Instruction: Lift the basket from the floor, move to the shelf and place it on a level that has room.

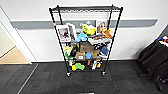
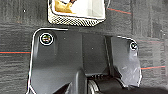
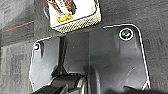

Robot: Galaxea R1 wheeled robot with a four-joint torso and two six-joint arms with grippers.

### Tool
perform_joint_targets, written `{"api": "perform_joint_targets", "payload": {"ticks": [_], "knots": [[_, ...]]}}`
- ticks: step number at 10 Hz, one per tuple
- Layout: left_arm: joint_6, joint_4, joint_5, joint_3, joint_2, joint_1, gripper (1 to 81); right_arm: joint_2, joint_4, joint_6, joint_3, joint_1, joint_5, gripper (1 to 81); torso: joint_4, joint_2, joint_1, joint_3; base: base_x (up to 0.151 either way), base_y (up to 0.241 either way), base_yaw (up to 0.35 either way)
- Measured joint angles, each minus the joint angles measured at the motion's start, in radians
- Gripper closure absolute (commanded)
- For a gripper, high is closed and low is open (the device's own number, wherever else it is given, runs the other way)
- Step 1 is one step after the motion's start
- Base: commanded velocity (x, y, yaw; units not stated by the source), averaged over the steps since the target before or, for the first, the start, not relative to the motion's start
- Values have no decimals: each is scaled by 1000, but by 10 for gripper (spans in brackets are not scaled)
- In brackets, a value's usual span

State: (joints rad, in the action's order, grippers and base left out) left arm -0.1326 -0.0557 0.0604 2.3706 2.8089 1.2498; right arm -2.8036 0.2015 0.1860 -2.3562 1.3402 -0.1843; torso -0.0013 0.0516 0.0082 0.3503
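Note:
The basket point(image 2: 75, 21) stands on the floor point(image 2: 17, 37), its cream woven wall and white lining showing just beyond my base's dark plate. In the right wrist view the same basket point(image 3: 78, 24) holds a yellow item and brown packets. The shelf point(image 1: 85, 40) stands straight ahead against the white wall, on small castors on the floor point(image 1: 50, 80). Its top level point(image 1: 86, 9) is a bare wire grid. The tiers below are crowded with toys, boxes and pictures.
A table draped in dark cloth point(image 1: 155, 57) stands to the right of the rack. At the left, an opening leads onto tan wooden flooring point(image 1: 13, 57). Thin red lines point(image 2: 15, 52) cross the carpet near the basket.

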Motion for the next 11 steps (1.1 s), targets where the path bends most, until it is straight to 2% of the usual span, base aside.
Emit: {"api": "perform_joint_targets", "payload": {"ticks": [4, 6, 8, 9, 11], "knots": [[0, 0, -4, 18, 6, 3, 10, -7, 0, -3, -2, 2, 2, 10, 0, 14, 8, 0, 0, 0, 0], [-3, 10, -5, 23, 0, 10, 10, -8, 0, -3, -2, 4, 2, 10, 0, 75, 46, 0, 0, 0, 0], [-7, 63, -3, 22, -2, 3, 10, -8, 1, -3, -2, 3, 1, 10, 0, 137, 85, 2, 0, 0, 0], [-8, 80, -1, 21, -7, 3, 10, -9, 1, -4, -2, 3, 1, 10, 0, 161, 100, 13, 0, 0, 0], [-8, 86, -6, 21, -10, 6, 10, -9, 1, -4, -2, 0, 1, 10, 0, 221, 137, 67, 0, 0, 0]]}}
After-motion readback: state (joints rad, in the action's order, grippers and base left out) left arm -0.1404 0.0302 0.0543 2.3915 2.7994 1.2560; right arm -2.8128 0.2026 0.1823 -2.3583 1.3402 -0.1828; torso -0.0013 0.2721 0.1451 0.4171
